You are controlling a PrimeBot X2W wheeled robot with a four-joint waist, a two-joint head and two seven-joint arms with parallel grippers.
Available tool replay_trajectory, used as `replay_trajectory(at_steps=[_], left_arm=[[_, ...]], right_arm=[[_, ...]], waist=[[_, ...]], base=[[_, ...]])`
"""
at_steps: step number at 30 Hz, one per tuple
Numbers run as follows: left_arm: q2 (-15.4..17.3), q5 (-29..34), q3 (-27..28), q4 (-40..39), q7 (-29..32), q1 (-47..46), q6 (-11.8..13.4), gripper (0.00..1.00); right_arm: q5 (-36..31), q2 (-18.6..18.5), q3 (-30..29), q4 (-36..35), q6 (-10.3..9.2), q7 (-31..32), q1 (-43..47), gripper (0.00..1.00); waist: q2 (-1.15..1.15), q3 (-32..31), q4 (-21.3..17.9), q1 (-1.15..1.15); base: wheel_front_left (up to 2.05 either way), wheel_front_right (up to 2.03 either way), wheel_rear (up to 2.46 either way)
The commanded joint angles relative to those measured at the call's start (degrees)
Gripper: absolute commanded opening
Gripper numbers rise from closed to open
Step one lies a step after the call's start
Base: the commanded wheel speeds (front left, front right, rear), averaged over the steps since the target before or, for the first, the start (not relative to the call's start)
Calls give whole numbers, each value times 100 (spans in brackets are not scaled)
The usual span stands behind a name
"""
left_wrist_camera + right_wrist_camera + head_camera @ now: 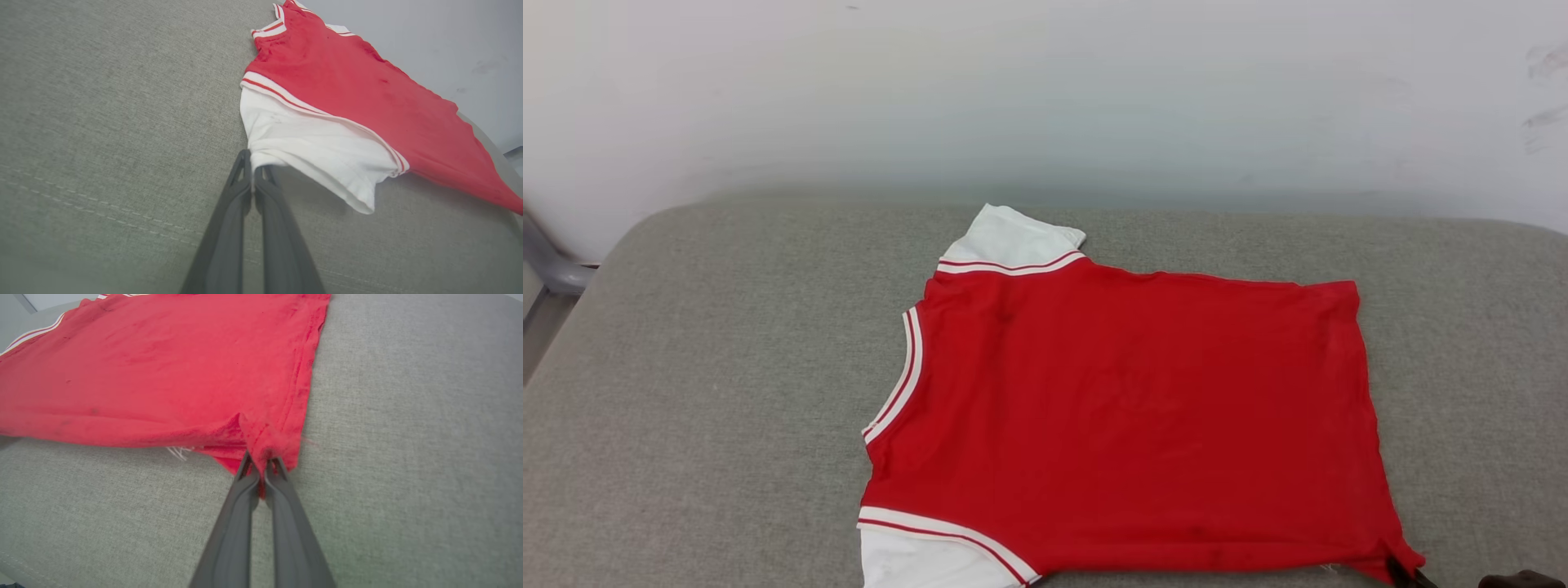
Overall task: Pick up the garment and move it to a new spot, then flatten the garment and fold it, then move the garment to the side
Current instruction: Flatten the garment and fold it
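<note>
On the grey fabric-covered bench [711,367], in front of a pale wall [1045,90], the garment [1127,408] lies spread almost flat with a plain red side up. Its striped neckline [900,384] faces the robot's left and its hem [1364,392] faces the right. One white sleeve [1013,233] points toward the wall. The other sleeve [915,563] sits at the near edge and is cut off by the bottom of the head view. The left pincer [253,163] has its two dark fingers pressed together on the edge of that near sleeve. There the white cloth is drawn to a narrow point at the tips, and the cuff beside it casts a shadow on the bench. The right pincer [261,465] is likewise closed tight, nipping the near corner of the hem. The red cloth bunches into a small peak where it enters the tips, and shallow creases run back from it along the near edge. A few loose white threads [179,452] show under that edge, just left of the grip. In the left wrist view a stitched seam [102,208] crosses the bench cover near the fingers.
</note>
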Motion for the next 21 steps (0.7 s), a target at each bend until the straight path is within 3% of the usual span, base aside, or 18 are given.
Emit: replay_trajectory(at_steps=[1, 14, 21], left_arm=[[-2, -1, -46, -31, -9, 40, 23, 0], [324, 266, -157, -73, -13, -690, -75, 0], [726, 418, -254, -84, 124, -1371, -126, 0]], right_arm=[[-55, 51, -120, -114, -11, 32, 143, 0], [-168, 378, -456, -569, -10, 190, -1, 0], [-209, 474, -506, -719, -10, 327, -282, 0]], waist=[[0, -10, 51, 1], [0, -35, 30, 1], [0, 106, -125, 1]], base=[[0, 0, 0], [0, 0, 0], [0, 0, 0]])
